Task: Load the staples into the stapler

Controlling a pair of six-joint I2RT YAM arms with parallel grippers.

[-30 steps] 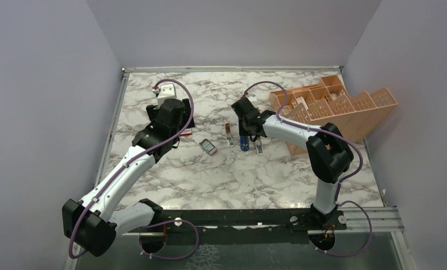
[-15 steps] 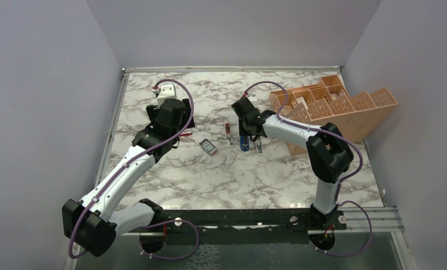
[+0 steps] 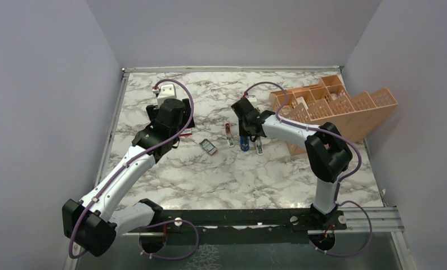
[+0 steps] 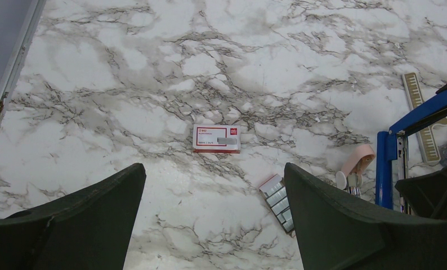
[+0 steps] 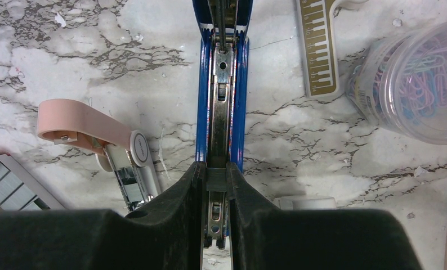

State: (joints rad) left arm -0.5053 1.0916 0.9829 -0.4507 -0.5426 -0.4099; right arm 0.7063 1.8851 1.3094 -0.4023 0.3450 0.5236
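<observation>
My right fingers (image 5: 236, 194) sat shut tight on the slim blue stapler's (image 5: 201, 101) metal rail. My left fingers (image 4: 320, 219) gaped empty, with the small red-and-white box (image 4: 277, 194) lying between them on the bench.

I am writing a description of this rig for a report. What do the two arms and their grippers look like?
The left arm and the right arm have slim white links with bulky black joint housings. A purple cable runs along each, looping free near the wrist. The left gripper and the right gripper each have two broad dark fingers that taper toward the tips.
</observation>
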